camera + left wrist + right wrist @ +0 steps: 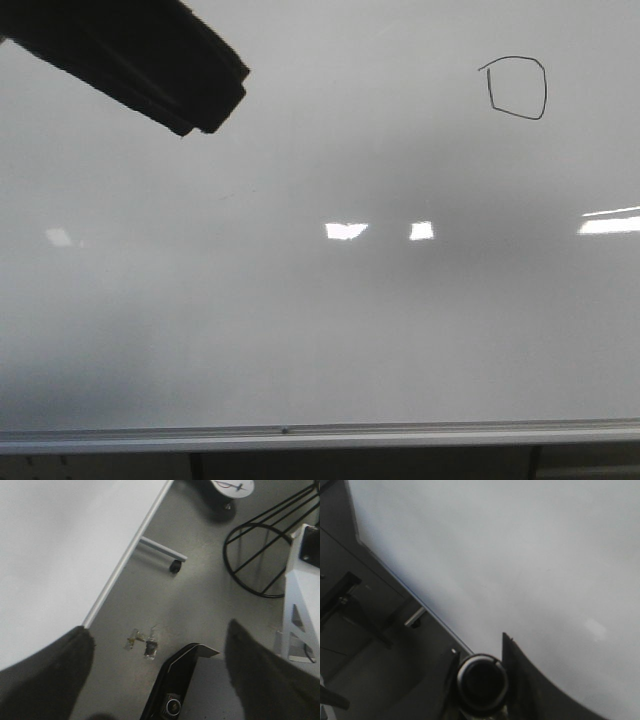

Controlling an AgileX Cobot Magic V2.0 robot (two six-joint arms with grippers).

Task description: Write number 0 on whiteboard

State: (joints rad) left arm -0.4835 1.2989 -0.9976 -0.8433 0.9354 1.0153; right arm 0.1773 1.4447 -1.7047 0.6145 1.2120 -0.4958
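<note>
The 0 (517, 88) sits closed, upper right of the board (320, 330), so writing looks done; prob only retract left. Right gripper (482, 682) clamps a round dark marker-like barrel. Left gripper (160, 680) spread wide, nothing betw fingers.

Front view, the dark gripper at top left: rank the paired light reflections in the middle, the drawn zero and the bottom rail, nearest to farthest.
From the gripper:
1. Paired reflections, middle of the whiteboard.
2. Zero, upper right.
3. Bottom rail, lowest edge, about as far as the zero; too close to call.
</note>
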